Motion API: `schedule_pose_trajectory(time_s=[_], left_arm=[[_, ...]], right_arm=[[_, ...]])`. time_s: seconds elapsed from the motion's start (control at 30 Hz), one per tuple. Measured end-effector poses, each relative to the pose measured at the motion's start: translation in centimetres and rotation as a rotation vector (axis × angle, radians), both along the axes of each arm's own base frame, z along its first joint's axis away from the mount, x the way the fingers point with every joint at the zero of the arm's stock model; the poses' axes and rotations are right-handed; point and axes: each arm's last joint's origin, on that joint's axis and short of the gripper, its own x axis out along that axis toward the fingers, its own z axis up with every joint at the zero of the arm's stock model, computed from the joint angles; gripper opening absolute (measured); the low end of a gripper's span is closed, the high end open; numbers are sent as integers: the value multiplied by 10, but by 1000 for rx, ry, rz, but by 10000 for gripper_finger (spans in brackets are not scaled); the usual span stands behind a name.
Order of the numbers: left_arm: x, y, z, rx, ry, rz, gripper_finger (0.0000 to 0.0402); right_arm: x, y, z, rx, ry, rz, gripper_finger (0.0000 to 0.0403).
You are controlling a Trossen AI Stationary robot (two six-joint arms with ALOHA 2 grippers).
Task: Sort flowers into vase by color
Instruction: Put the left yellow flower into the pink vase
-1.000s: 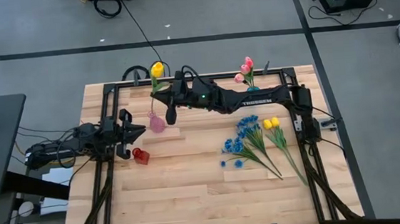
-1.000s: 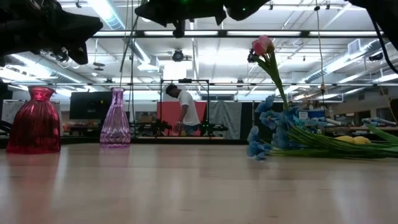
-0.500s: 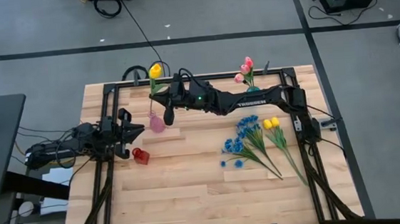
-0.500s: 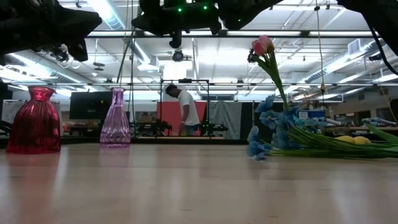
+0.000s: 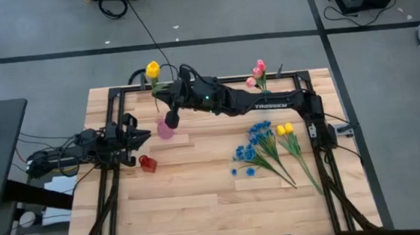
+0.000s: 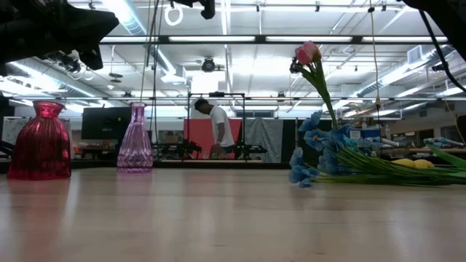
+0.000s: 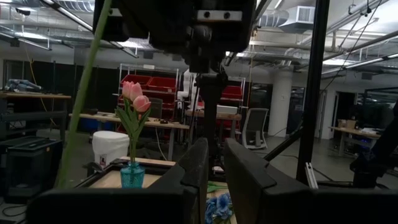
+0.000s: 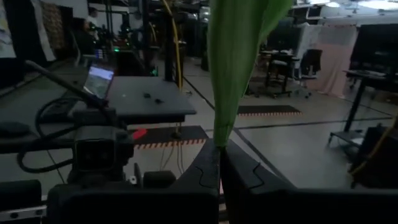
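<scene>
My right gripper (image 5: 170, 119) hangs over the far left part of the table, above the pink glass vase (image 5: 164, 129), shut on a yellow tulip (image 5: 152, 68). The tulip's green stem (image 7: 87, 93) slants past the right arm in the left wrist view. My left gripper (image 5: 132, 136) waits at the left edge beside the red vase (image 5: 147, 163), its fingers a narrow gap apart (image 7: 216, 168). Pink tulips (image 5: 259, 70) stand in a teal vase (image 7: 132, 175). Blue sprays (image 5: 256, 148) and two yellow tulips (image 5: 285, 129) lie flat on the table's right part. My right gripper pinches the yellow tulip's green stem and leaf (image 8: 219, 140) between its two fingers, which lie across the stem. The tulip is lifted clear of the table and tilted. Its yellow head (image 5: 152, 68) points toward the far left, and the stem slants down past the fingers.
The pink vase (image 6: 136, 138) and the red vase (image 6: 41, 142) stand upright and apart on the left. The black frame rails (image 5: 111, 103) run along the table's edges. Bare wood (image 5: 201, 201) fills the near half. A person (image 6: 217, 127) stands in the room beyond.
My right gripper has risen and shifted a little toward the table's left, leaving the top of the low view. It stayed shut on the tulip. The yellow head has swung toward the far left corner, so the flower tilts less.
</scene>
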Motion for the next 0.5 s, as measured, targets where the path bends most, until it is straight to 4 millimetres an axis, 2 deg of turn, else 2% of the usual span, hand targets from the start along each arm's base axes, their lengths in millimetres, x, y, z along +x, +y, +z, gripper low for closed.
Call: schedule_pose_trajectory(time_s=[0.17,0.27,0.4,0.5], left_arm=[[0,0,0,0,0,0,56],[0,0,0,0,0,0,56],[0,0,0,2,1,1,56],[0,0,0,2,1,2,56]], right_arm=[[3,6,-24,30,28,1,9],[5,16,-38,50,-17,18,9],[6,25,-46,36,-50,-25,9],[6,25,-41,27,-57,-43,9]])
